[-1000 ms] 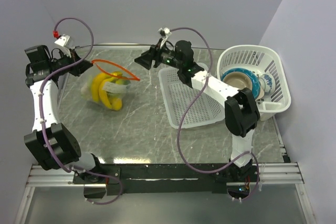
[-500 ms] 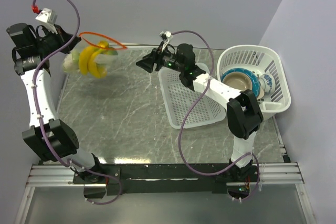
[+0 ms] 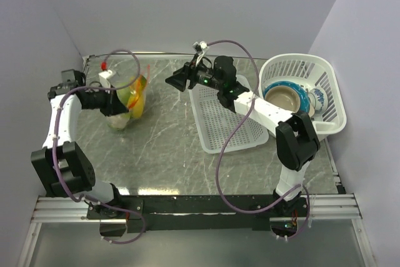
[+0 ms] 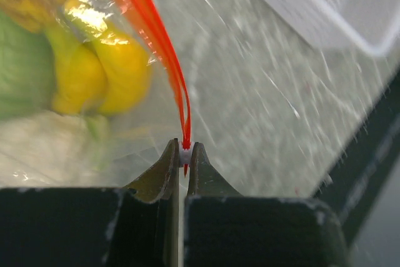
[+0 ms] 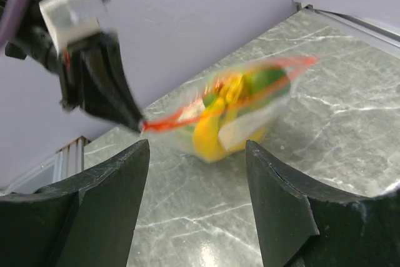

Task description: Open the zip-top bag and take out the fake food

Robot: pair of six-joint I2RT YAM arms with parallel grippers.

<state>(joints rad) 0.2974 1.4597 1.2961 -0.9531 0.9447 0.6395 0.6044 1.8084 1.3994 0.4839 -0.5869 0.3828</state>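
The zip-top bag [image 3: 134,98] hangs low over the left of the table, blurred by motion. The fake food [image 4: 103,70] is inside it as yellow and green pieces, and also in the right wrist view [image 5: 215,132]. My left gripper [image 3: 122,108] is shut on the end of the orange-red zip strip [image 4: 164,42], which runs away from the jaws [image 5: 219,107]. My right gripper [image 3: 172,82] hovers open to the right of the bag, facing it, with nothing between its fingers [image 5: 106,204]. I cannot tell whether the bag's mouth is open.
A flat white slotted basket [image 3: 220,130] lies right of centre, under the right arm. A taller round white basket [image 3: 328,95] at the far right holds a blue bowl [image 3: 299,96] and a tan bowl [image 3: 282,96]. Walls close in at the left and back.
The left arm swung the bag up toward the back left corner, then back down to just above the table. The right gripper has stayed open and has barely moved.
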